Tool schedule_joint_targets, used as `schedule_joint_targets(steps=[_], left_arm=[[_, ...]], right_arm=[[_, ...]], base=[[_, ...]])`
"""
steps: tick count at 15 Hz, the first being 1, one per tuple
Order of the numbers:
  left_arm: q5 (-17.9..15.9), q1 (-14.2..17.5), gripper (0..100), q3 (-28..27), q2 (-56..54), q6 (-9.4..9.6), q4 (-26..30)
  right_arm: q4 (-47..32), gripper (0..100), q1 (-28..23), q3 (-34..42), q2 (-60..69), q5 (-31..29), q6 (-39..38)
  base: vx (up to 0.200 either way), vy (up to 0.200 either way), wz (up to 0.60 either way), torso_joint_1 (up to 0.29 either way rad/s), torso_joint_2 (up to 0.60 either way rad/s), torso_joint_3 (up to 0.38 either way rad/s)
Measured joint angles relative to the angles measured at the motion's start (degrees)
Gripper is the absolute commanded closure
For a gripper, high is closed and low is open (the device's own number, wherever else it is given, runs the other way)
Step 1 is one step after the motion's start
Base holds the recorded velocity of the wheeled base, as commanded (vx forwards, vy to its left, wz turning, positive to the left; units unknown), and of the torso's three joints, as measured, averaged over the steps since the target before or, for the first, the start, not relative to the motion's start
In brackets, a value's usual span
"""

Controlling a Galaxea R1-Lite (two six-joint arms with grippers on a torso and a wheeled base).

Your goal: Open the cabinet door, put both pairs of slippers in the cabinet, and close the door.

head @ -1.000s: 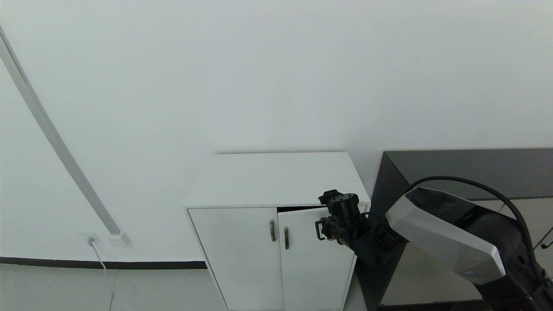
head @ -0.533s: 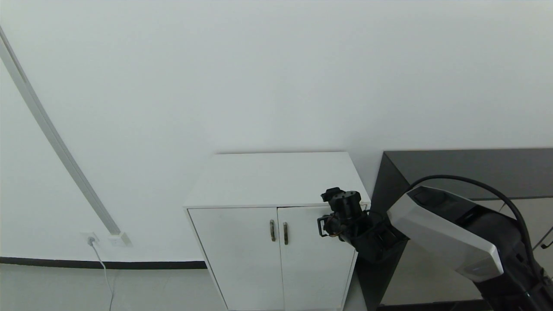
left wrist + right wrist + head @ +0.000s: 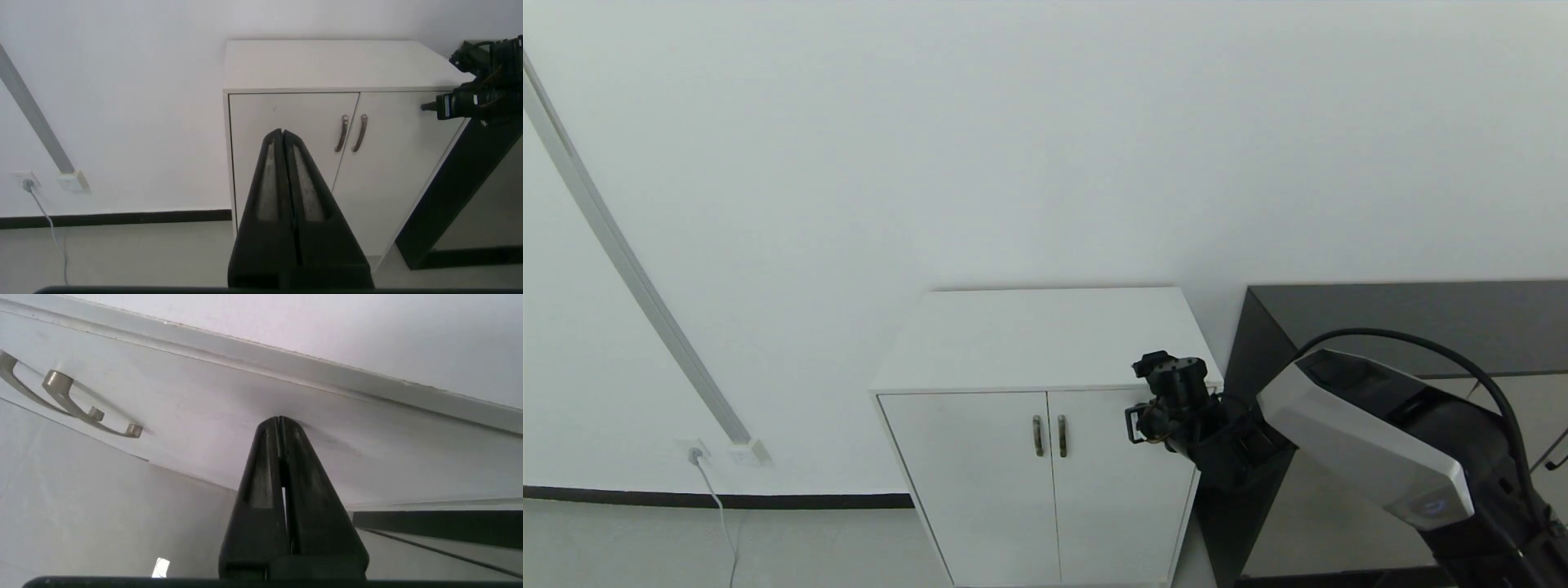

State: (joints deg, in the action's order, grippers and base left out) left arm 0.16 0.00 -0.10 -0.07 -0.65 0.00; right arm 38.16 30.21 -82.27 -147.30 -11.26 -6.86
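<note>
White two-door cabinet (image 3: 1037, 339) stands against the wall, just beside a dark sideboard (image 3: 1405, 318). Both leaves lie flush with the front, and the right-hand door (image 3: 1119, 490) shows no gap along its top edge. Right gripper (image 3: 280, 423): fingers pressed together with nothing between them, tip set against the upper part of that door, between its handle (image 3: 1062, 435) and the hinge side. Left gripper (image 3: 282, 135): fingers likewise together and empty, held back from the cabinet front, facing the left-hand door (image 3: 270, 110). Judgement: this is the final closing push and the task looks nearly done, though the interior is hidden, so the slippers' placement cannot be confirmed. To finish well, press square to the panel with light force. Contact nearer the handle edge would give more leverage than contact near the hinges. Avoid sliding the tip across the painted face. Check that the seam between the leaves is even, then back straight off so nothing drags the door open. Writing: no brand, label or lettering is legible on the cabinet, the handles or the wall socket (image 3: 696, 452).
</note>
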Motion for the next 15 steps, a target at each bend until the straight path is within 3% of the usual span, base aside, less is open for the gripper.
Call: schedule_joint_targets(steps=[8,11,15], left_arm=[[0.0,0.0,100,0.0,0.0,-0.09,0.0],[0.0,0.0,100,0.0,0.0,-0.11,0.0],[0.0,0.0,100,0.0,0.0,-0.13,0.0]], right_arm=[[0.3,100,0.1,0.4,0.2,-0.1,-1.0],[0.6,100,0.6,5.6,3.4,-0.1,-2.0],[4.9,100,0.0,18.2,12.4,-2.4,-2.5]], base=[[0.0,0.0,0.0,0.0,0.0,0.0],[0.0,0.0,0.0,0.0,0.0,0.0],[0.0,0.0,0.0,0.0,0.0,0.0]])
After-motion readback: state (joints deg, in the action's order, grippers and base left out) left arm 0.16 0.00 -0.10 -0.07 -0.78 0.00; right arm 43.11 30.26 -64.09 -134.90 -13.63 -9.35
